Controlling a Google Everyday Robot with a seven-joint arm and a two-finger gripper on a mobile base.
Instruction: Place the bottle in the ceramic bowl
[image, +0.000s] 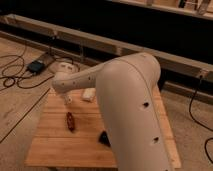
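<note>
My large white arm (125, 100) reaches across the wooden table (55, 150) from the right. The gripper (67, 96) points down over the table's far left corner. A small whitish upright shape, which looks like the bottle (68, 99), sits right at the gripper's end. I cannot tell whether it is held. A flat black rectangular object shows only as a black sliver at the table's middle, mostly hidden behind my arm.
A white rounded block (88, 95) lies just right of the gripper. A small dark-red oblong object (71, 121) lies on the table nearer the front. Cables and a dark box (37, 65) are on the floor at left. A long rail runs behind the table.
</note>
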